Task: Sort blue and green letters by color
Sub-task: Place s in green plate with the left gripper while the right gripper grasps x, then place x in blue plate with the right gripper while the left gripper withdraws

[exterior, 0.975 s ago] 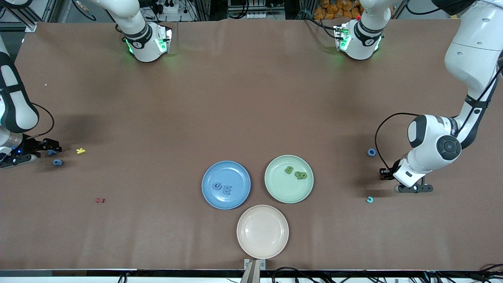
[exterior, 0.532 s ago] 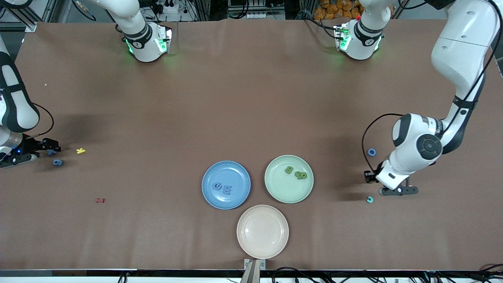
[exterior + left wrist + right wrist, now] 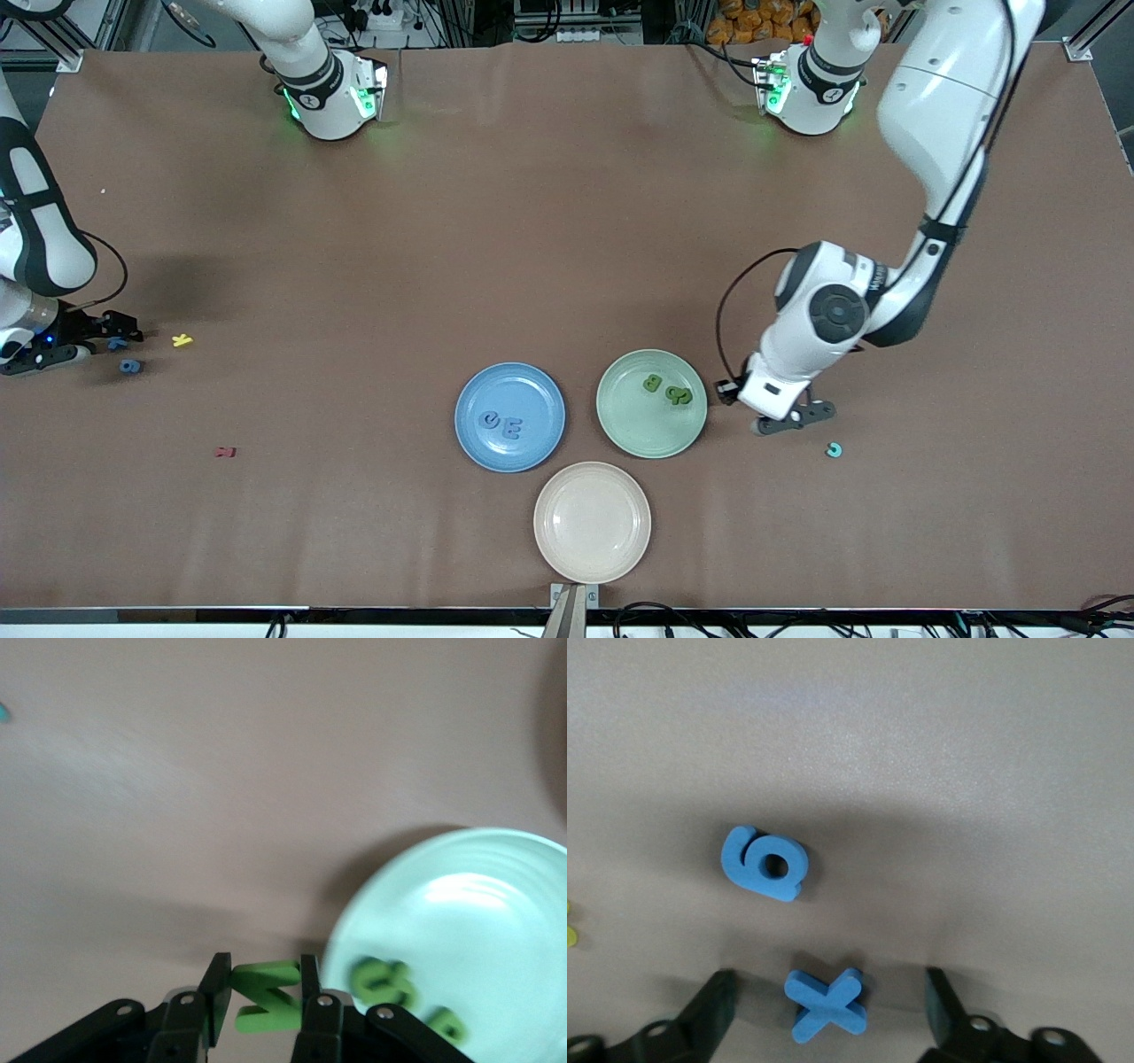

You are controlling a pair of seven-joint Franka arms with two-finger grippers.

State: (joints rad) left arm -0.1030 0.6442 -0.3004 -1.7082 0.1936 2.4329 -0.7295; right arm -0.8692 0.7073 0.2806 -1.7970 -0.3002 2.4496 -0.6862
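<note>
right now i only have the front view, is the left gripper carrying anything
observer: Yes. The left gripper is shut on a green letter, over the table just short of the green plate.
operator: and the right gripper
observer: The right gripper is open, with a finger on either side of a blue X lying on the table. Neither finger touches it.
operator: whats the blue bit next to it
observer: A blue 6, flat, apart from the X.

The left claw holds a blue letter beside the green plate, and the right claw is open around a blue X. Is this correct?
Not quite: in the left wrist view, the left claw holds a green letter, not blue, beside the green plate. The right claw is indeed open around the blue X.
</note>
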